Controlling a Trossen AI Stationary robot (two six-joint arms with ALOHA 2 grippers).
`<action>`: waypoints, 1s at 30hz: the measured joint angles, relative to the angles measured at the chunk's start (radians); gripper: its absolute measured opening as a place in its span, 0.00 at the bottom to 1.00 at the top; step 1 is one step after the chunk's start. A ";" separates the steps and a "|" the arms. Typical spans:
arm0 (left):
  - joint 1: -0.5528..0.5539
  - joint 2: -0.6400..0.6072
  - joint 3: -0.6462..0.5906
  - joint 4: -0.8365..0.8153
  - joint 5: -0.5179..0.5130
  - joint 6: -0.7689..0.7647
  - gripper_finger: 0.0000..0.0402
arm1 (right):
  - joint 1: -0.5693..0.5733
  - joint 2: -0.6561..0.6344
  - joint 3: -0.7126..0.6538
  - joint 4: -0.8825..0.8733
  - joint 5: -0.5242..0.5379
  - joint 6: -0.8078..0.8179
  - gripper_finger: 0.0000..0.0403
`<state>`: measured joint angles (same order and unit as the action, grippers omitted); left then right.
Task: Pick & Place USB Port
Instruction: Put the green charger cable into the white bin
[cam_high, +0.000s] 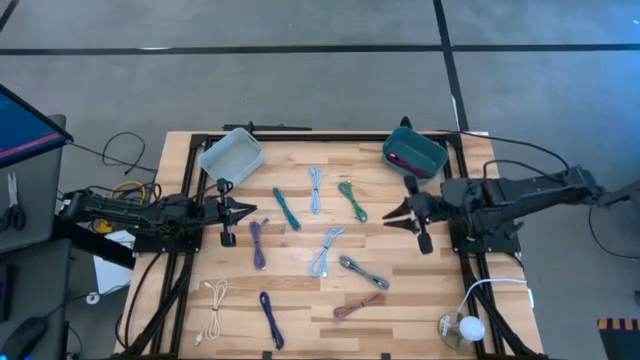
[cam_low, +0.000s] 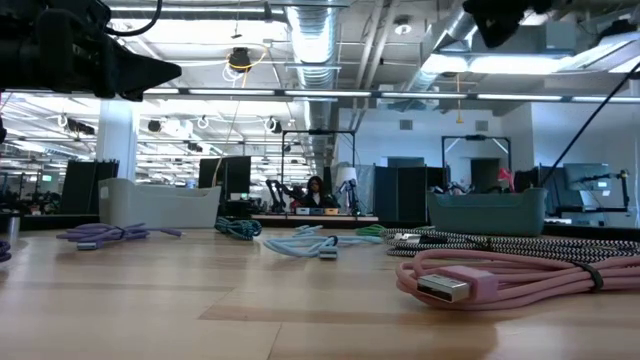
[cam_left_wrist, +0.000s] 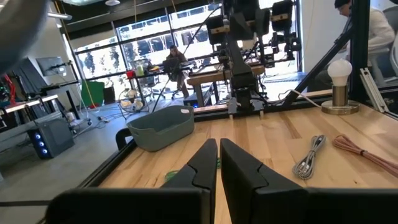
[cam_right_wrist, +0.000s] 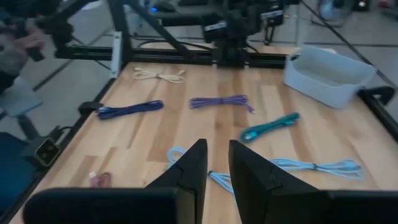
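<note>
From above, both arms hover at the table's edges, clear of the cables: left gripper (cam_high: 250, 211) beside the grey bin (cam_high: 231, 155), right gripper (cam_high: 390, 218) below the teal bin (cam_high: 414, 152), which already holds a cable. The low view shows a pink USB plug (cam_low: 440, 287) lying nearest. Left wrist: fingers (cam_left_wrist: 202, 163) pressed together, empty. Right wrist: fingers (cam_right_wrist: 191, 164) slightly parted, holding nothing, aimed over the light-blue cable (cam_right_wrist: 311, 166).

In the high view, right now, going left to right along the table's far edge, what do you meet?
Pale grey-blue plastic bin → teal coiled cable → light blue coiled cable → green coiled cable → teal plastic bin.
</note>
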<state>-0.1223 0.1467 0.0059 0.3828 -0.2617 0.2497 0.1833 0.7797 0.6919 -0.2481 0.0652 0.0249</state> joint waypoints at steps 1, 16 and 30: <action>0.000 0.000 0.000 0.000 0.000 0.000 0.05 | 0.010 -0.006 -0.022 0.028 0.017 0.000 0.15; 0.000 0.000 0.000 0.000 0.000 0.000 0.05 | 0.083 -0.023 -0.178 0.147 0.337 0.061 0.15; 0.000 0.000 0.000 0.000 0.000 0.000 0.05 | 0.029 0.055 -0.299 0.126 0.454 0.385 0.15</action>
<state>-0.1223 0.1469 0.0059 0.3827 -0.2615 0.2501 0.2121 0.8351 0.3931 -0.1217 0.5190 0.4095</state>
